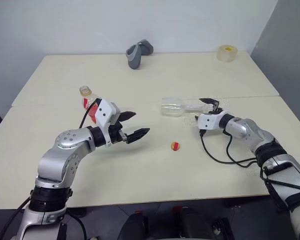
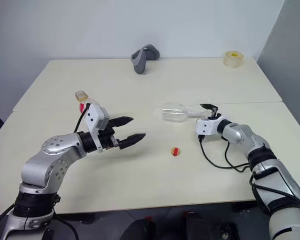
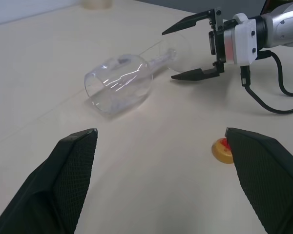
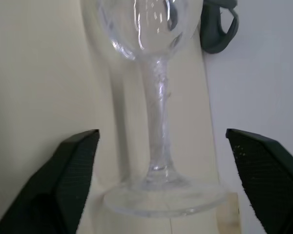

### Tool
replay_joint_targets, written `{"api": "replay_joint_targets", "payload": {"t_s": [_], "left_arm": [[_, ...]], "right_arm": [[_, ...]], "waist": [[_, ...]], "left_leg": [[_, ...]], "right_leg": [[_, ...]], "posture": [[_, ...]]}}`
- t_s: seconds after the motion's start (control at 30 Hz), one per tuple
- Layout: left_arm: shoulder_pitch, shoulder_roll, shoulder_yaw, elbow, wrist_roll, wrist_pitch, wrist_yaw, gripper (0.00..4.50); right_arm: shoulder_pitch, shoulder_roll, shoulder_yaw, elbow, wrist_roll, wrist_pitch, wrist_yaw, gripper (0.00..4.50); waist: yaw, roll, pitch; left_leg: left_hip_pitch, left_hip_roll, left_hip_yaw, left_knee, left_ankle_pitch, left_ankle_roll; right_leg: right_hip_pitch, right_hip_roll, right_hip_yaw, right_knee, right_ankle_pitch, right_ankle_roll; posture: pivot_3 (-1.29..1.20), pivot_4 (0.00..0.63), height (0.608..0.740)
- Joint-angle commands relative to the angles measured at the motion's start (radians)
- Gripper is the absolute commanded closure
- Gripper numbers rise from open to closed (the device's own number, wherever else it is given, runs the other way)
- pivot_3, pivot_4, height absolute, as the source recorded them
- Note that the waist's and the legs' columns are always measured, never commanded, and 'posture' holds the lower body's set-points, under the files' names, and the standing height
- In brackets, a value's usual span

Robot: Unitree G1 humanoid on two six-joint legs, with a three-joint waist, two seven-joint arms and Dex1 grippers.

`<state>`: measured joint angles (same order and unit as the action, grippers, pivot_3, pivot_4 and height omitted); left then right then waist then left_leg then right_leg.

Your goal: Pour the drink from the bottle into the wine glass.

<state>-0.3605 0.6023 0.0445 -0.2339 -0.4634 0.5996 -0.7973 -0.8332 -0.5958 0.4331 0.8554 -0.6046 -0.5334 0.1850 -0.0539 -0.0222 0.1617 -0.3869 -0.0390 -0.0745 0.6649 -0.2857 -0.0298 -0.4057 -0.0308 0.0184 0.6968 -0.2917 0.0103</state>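
Observation:
The wine glass (image 1: pixel 174 107) lies on its side in the middle of the table, bowl towards my left arm. My right gripper (image 1: pixel 204 109) is open, one finger on each side of the stem (image 4: pixel 158 97) near the foot, not clamping it. The bottle (image 1: pixel 86 97) stands upright and uncapped behind my left hand, which partly hides it. The red drink (image 1: pixel 85 103) shows inside it. My left gripper (image 1: pixel 140 123) is open and empty, in front of the bottle and pointing towards the glass. A red-and-yellow cap (image 1: pixel 175 146) lies on the table between the grippers.
A grey curved object (image 1: pixel 139 52) sits at the far edge of the table (image 1: pixel 140 75), and a roll of tape (image 1: pixel 226 52) at the far right corner. A black cable (image 1: pixel 220 157) loops on the table beside my right forearm.

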Motion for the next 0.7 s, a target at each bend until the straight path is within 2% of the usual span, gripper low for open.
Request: {"api": "replay_joint_targets", "payload": {"t_s": [0.03, 0.13, 0.3, 0.7], "left_arm": [[-0.031, -0.007, -0.001, 0.005, 0.005, -0.032, -0.004, 0.00], [-0.048, -0.015, -0.007, 0.028, 0.013, -0.041, -0.008, 0.00], [-0.066, -0.019, -0.017, 0.049, 0.017, -0.057, -0.015, 0.00], [-0.035, -0.009, 0.005, 0.001, 0.002, -0.039, 0.011, 0.00]], "right_arm": [[-0.006, 0.006, -0.009, -0.179, -0.039, 0.142, 0.067, 0.03], [-0.029, 0.052, 0.003, -0.234, -0.063, 0.236, 0.115, 0.03], [-0.127, 0.146, 0.052, -0.126, -0.124, 0.314, 0.111, 0.03], [-0.263, 0.182, 0.120, 0.202, -0.164, 0.325, 0.088, 0.03]], "waist": [[-0.001, 0.000, 0.000], [-0.001, 0.000, 0.000], [-0.002, 0.000, 0.000], [0.004, 0.000, 0.000]], "left_leg": [[0.000, 0.000, 0.000, 0.000, 0.000, 0.000], [0.000, 0.000, -0.001, 0.000, 0.000, 0.000], [0.000, 0.000, -0.001, 0.000, 0.000, 0.000], [0.001, -0.001, -0.001, 0.001, 0.000, 0.000]], "right_leg": [[0.000, 0.000, 0.000, 0.000, 0.000, 0.000], [0.000, 0.000, -0.001, 0.000, 0.000, 0.000], [0.000, 0.000, -0.001, 0.000, 0.000, 0.000], [0.000, -0.001, -0.001, 0.000, 0.000, 0.000]], "posture": [[0.00, 0.150, 0.740], [0.00, 0.150, 0.740], [0.00, 0.150, 0.740], [0.00, 0.150, 0.740]]}}
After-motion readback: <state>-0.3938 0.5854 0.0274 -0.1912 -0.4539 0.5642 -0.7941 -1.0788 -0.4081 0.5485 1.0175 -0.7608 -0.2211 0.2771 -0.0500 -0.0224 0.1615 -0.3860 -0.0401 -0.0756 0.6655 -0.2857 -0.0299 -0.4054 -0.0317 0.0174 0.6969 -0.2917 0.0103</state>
